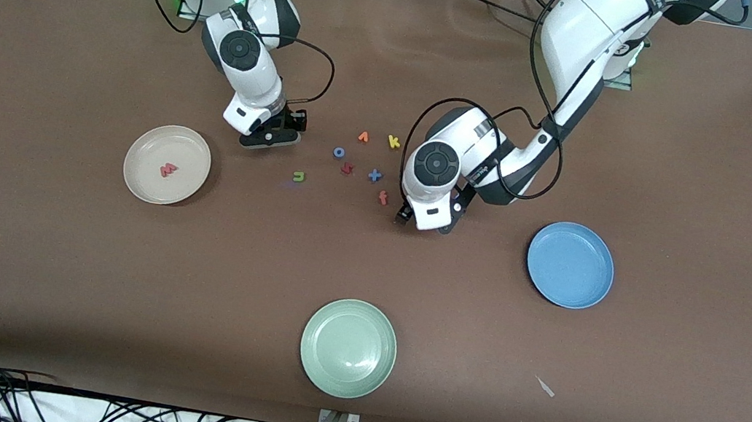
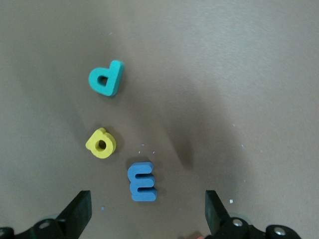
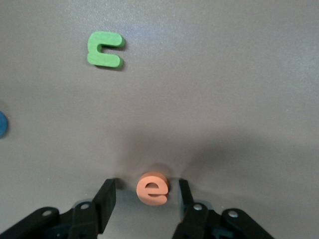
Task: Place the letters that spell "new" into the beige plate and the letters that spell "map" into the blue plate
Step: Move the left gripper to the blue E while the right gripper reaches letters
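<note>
A: Right gripper (image 3: 147,196) is low at the table, near the beige plate (image 1: 138,152) on the side toward the letter cluster. Its jaws straddle the orange e (image 3: 152,187), one finger on either side with a small gap showing on each; not yet clamped.

B: Placement of the rest?

A: Salmon-pink w (image 1: 167,170) already lies in the beige plate. Green n (image 3: 104,49) sits flat on the table just past the e. The blue plate (image 1: 591,289), toward the left arm's end, holds nothing.

B: Left arm?

A: Left gripper (image 2: 147,213) hangs over the blue m (image 2: 142,181), jaws spread wide. Yellow a (image 2: 101,143) and teal p (image 2: 106,78) lie close by, apart from each other.

B: Advice for the e pick?

A: My judgement: the letter is thin, so keep the fingertips right down at the table and let them close squarely across the e's flanks, centred, so it does not skid or flip out. Lift straight, then cross to the beige plate and release low, clear of the w.

B: Risk?

A: An uneven close could push the e sideways.
</note>
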Tool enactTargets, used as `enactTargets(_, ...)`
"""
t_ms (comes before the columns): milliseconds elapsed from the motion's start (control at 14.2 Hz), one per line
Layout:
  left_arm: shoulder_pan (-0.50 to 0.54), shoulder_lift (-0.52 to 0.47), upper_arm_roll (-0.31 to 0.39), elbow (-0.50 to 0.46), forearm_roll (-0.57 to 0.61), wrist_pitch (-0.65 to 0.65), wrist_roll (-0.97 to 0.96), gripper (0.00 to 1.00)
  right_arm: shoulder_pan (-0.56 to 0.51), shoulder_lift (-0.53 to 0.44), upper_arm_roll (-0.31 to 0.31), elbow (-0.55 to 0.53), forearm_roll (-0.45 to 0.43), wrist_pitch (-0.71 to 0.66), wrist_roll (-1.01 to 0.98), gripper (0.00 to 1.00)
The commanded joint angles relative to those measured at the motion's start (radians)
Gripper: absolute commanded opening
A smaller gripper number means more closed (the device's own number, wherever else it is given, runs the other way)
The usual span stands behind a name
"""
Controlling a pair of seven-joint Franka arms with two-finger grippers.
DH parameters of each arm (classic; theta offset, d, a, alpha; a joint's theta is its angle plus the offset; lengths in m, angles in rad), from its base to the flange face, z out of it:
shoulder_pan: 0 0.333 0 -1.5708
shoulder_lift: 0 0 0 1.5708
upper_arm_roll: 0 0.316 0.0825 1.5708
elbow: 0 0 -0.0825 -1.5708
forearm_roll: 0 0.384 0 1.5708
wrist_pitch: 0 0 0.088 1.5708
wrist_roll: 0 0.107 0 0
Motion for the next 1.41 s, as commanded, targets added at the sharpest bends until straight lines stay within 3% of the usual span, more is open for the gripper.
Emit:
enactTargets(0,-0.017,-0.013,0.005,-0.034,0.033,0.033,-0.126,1.0,-0.002,0.022,-0.001,0.012,-0.03,0.01,0.003,0.46)
enactTargets(281,-0.021,0.001,0.008,-0.036,0.034,0.07,-0.126,0.99,-0.001,0.029,-0.001,0.012,-0.044,0.01,0.002,0.26)
enactTargets(422,-0.021,0.007,0.01,-0.036,0.034,0.087,-0.125,0.87,-0.002,0.027,-0.003,0.014,-0.044,0.009,-0.001,0.2)
enactTargets(492,-0.02,0.009,0.01,-0.036,0.034,0.088,-0.125,0.75,-0.007,0.018,-0.003,0.023,-0.046,-0.001,-0.006,0.16)
enactTargets(632,-0.018,0.017,0.013,-0.039,0.034,0.089,-0.125,0.72,-0.007,-0.019,-0.033,0.069,-0.047,-0.106,-0.039,0.16)
enactTargets(773,-0.014,0.018,0.015,-0.048,0.034,0.089,-0.122,0.71,-0.008,-0.06,-0.097,0.115,-0.052,-0.236,-0.155,0.15)
enactTargets(843,-0.015,0.018,0.015,-0.051,0.034,0.09,-0.122,0.66,-0.008,-0.073,-0.134,0.132,-0.052,-0.278,-0.234,0.16)
enactTargets(1124,-0.014,0.018,0.015,-0.057,0.034,0.089,-0.122,0.57,-0.008,-0.074,-0.278,0.149,-0.053,-0.292,-0.507,0.16)
enactTargets(1335,-0.012,0.007,0.015,-0.068,0.034,0.089,-0.122,0.43,-0.008,-0.05,-0.375,0.169,-0.055,-0.283,-0.656,0.18)
